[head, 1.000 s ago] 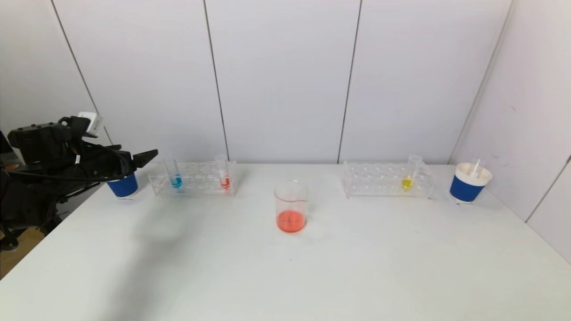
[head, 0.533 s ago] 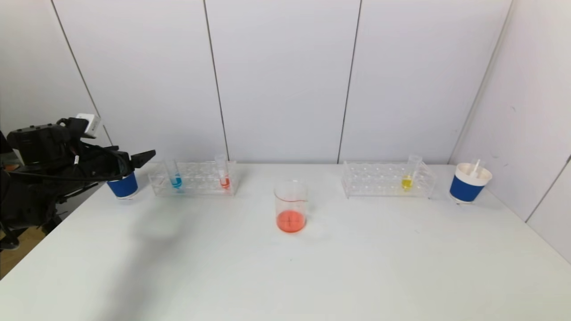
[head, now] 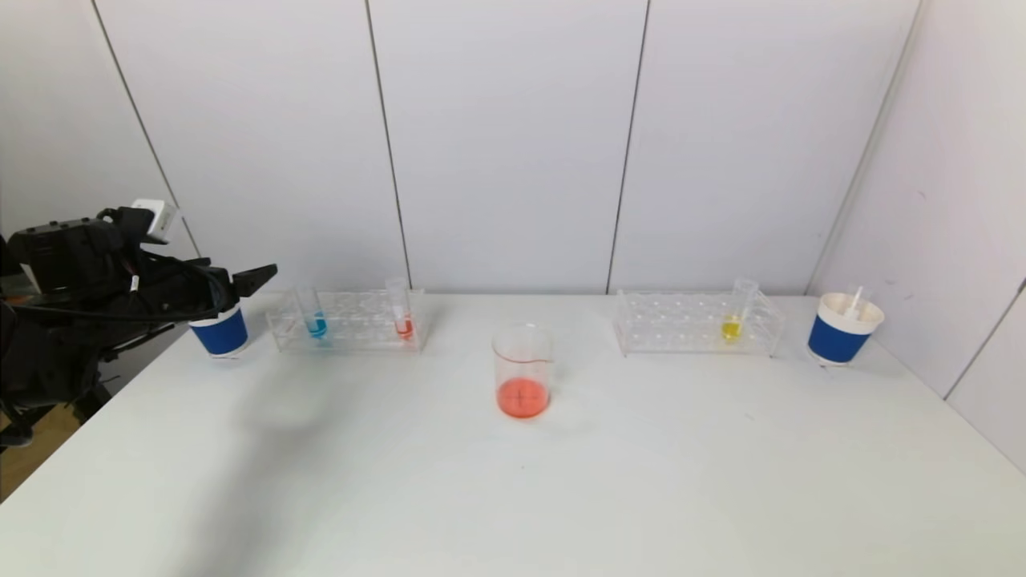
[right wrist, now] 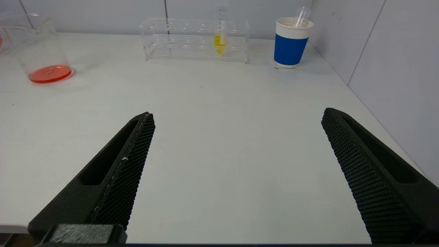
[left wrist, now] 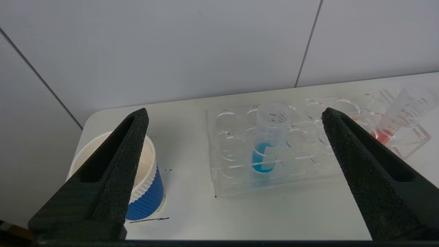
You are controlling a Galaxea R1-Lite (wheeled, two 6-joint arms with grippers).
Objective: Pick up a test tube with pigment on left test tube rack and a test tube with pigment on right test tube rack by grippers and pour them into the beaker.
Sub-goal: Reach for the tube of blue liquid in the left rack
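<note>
At the far left the left gripper (head: 258, 276) hangs above the blue cup (head: 220, 332), jaws spread and empty. The left rack (head: 346, 320) holds a blue tube (head: 313, 317) and a red tube (head: 402, 319) (both upright). The beaker (head: 523, 370) sits mid-table. The right rack (head: 696, 322) holds a yellow tube (head: 733, 319). The right gripper (right wrist: 236, 118), spread wide, hovers near the table's front.

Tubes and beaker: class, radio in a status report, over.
Left gripper open before blue tube. Right gripper open, parked. Beaker holds red. Nothing blocking.
</note>
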